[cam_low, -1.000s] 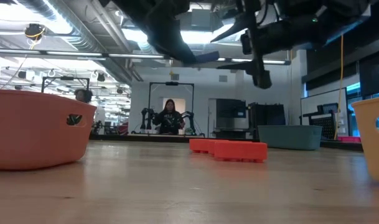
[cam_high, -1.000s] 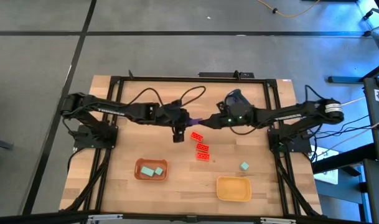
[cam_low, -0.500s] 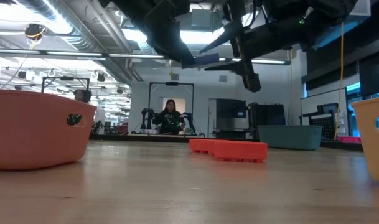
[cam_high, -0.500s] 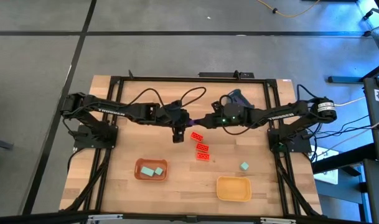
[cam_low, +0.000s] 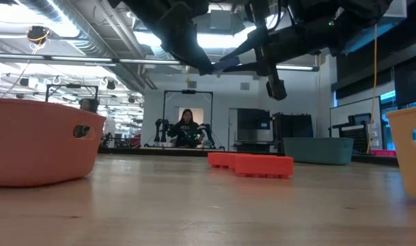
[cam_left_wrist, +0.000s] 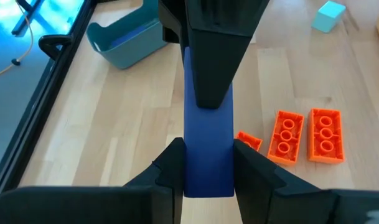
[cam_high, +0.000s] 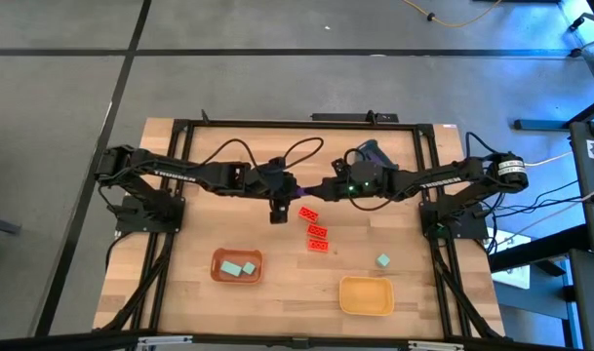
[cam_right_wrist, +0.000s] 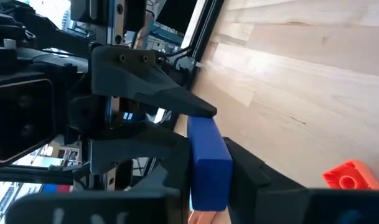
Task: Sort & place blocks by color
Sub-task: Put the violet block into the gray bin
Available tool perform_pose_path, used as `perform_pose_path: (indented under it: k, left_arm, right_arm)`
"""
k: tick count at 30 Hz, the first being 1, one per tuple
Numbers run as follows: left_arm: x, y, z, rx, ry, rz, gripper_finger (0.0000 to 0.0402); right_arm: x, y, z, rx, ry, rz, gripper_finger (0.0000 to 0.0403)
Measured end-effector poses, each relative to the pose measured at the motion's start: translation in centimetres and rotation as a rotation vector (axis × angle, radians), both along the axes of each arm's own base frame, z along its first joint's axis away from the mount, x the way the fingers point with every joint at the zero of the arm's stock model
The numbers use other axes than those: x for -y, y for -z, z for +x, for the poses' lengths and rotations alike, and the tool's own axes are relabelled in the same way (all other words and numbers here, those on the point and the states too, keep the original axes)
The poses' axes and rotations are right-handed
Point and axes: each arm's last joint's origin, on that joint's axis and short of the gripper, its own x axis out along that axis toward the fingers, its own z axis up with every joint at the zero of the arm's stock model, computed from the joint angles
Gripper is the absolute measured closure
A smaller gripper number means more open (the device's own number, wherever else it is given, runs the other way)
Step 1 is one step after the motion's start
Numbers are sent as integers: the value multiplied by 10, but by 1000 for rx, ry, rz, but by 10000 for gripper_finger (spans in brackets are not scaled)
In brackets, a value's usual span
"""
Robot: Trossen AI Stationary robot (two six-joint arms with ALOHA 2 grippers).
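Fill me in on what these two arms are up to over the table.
They are passing a long purple-blue plastic bar from one to the other in mid-air above the wooden table. The left gripper clamps one end and the right gripper has its fingers on the other. Below lie three red studded bricks. Two pale teal cubes sit in the brown tray, one teal cube lies loose, and the yellow tray holds nothing.

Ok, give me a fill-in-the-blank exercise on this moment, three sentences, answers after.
1. Both grippers, left gripper and right gripper, close on one ____ bar held above the table.
2. The orange tray holds ____ teal cubes.
3. The three red bricks lie on the bare ____, outside any tray.

Missing words: blue; two; table
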Motion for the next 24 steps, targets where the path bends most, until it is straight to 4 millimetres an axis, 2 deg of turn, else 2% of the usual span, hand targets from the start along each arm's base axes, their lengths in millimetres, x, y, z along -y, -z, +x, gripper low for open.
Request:
perform_pose_path:
  k: [2,6,10,14,19,21,24]
  left_arm:
    - [0,0,0,5,-9,2,289]
    - [-4,-7,-3,34,-19,-42,220]
    - [-10,-24,-20,47,-36,-60,178]
    - [-10,-53,-51,87,-36,-50,171]
    - [-9,-96,-100,257,-69,-42,171]
    - [-7,-105,-122,349,-78,-45,171]
    - [-7,-101,-154,480,-130,-75,171]
  right_arm:
    - [0,0,0,1,-5,-6,340]
    - [-1,0,0,1,-32,-37,340]
    - [0,0,-3,-22,-93,-54,340]
    - [8,-7,-13,-50,-128,-90,340]
    - [18,-19,-40,-92,-121,-171,340]
    - [21,-23,-55,-97,-97,-200,340]
    - [23,-28,-80,-57,-18,-231,340]
